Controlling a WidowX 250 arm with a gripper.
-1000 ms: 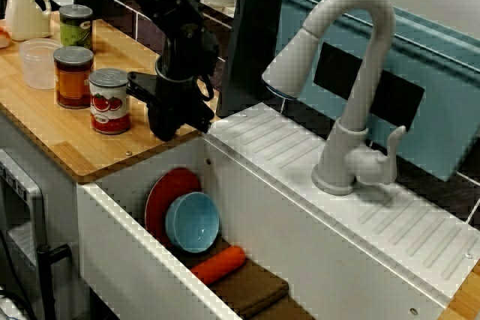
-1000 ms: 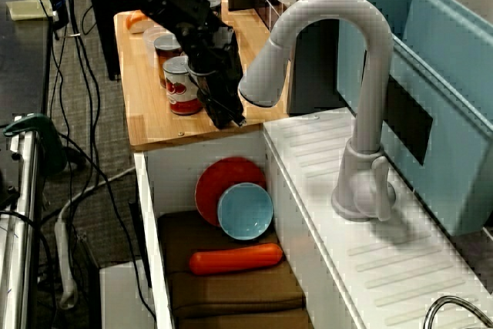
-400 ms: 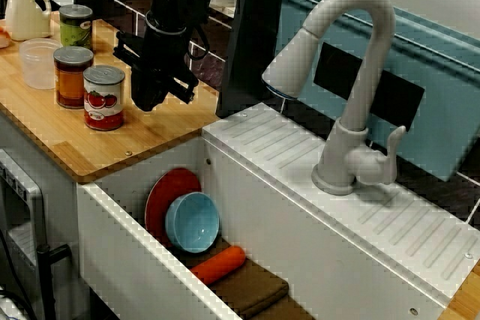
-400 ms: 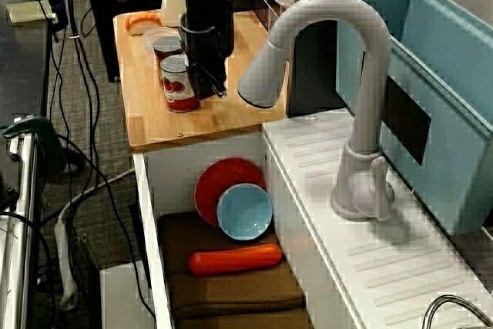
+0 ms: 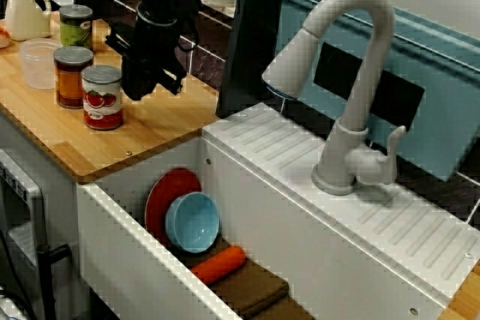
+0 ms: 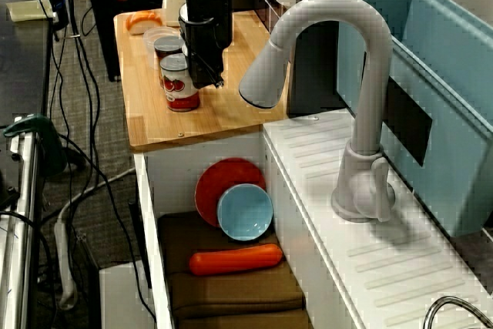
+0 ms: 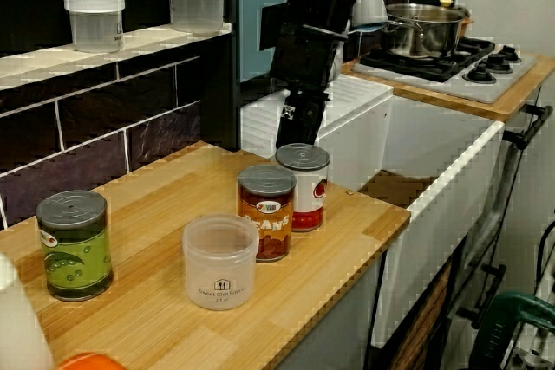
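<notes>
My black gripper (image 5: 140,89) hangs low over the wooden counter (image 5: 161,129), just right of a tomato can (image 5: 101,97) in the view across the sink. Its fingers look shut together with nothing between them. In the view along the sink the gripper (image 6: 202,77) is close beside the tomato can (image 6: 179,82). From the counter's end, the gripper (image 7: 296,130) hangs just behind and above the tomato can (image 7: 302,186); whether they touch is unclear. A brown-labelled can (image 5: 73,76) stands next to the tomato can.
A clear plastic cup (image 5: 37,64), a green can (image 5: 76,26) and a white bottle (image 5: 26,7) stand further left. The sink (image 5: 142,271) holds a red plate (image 5: 166,189), a blue bowl (image 5: 193,221) and an orange carrot (image 5: 217,264). A grey tap (image 5: 352,73) and a blue rack (image 5: 420,65) stand to the right.
The gripper rose from the counter's edge by the sink and moved left and back beside the tomato can. The tomato can stands slightly further left than before.
</notes>
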